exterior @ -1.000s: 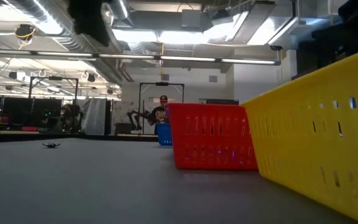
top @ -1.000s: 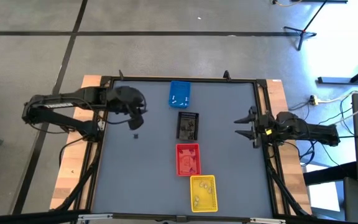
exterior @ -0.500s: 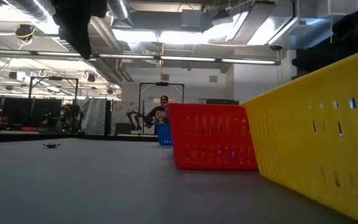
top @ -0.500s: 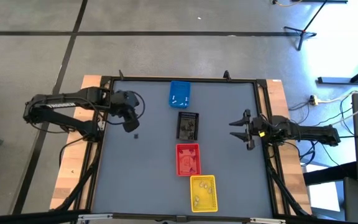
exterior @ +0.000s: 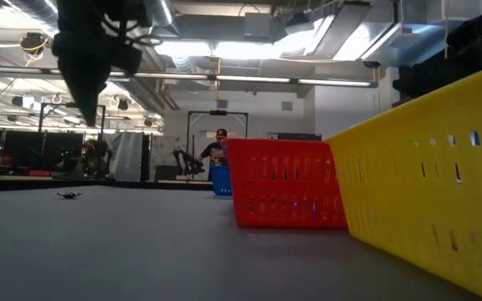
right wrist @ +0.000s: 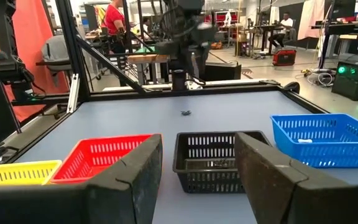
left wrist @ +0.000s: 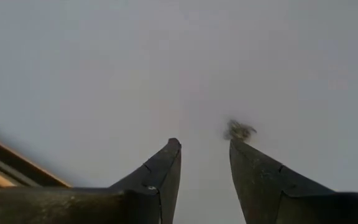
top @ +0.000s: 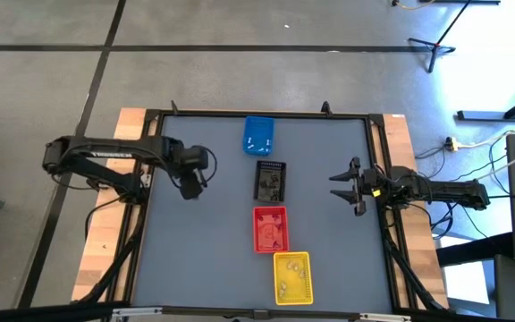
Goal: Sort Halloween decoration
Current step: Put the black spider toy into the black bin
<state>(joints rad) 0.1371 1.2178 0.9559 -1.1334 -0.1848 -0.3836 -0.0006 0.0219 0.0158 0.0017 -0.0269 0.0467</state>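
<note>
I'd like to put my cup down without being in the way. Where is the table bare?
Bare: the wide strip between the tray column and the right gripper, and the near-left corner beside the red tray and yellow tray. Crowded: the middle column, blue tray to yellow, and under the left gripper, above a small dark decoration.

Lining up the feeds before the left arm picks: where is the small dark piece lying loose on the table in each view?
High view: hidden beneath the left gripper.
Low view: dark piece on the table at far left, below the left gripper.
Left wrist view: just beyond one fingertip.
Right wrist view: on the table past the black tray.
Shared landmark: the red tray; the left wrist view misses it.
</note>
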